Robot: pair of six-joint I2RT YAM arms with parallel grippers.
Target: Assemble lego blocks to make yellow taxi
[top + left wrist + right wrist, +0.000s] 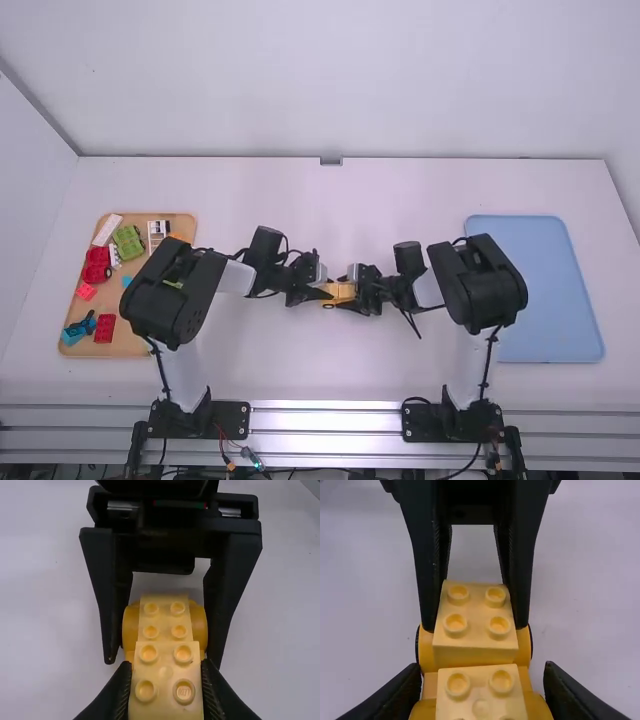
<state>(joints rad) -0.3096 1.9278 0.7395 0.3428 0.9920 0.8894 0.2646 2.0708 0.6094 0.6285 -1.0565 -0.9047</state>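
Taxi (341,292) looks nearly built: yellow bricks (475,630) on wheeled base (200,625); pressing probably remains. My left gripper (166,667) clamps left brick (165,695), right gripper (482,666) clamps base.

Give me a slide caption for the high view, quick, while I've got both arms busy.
Left gripper and right gripper hold a yellow car between a tan tray and a blue tray.

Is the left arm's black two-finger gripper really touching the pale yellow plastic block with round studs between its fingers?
Touching. The right wrist view shows the left gripper with one finger against each side of the yellow block.
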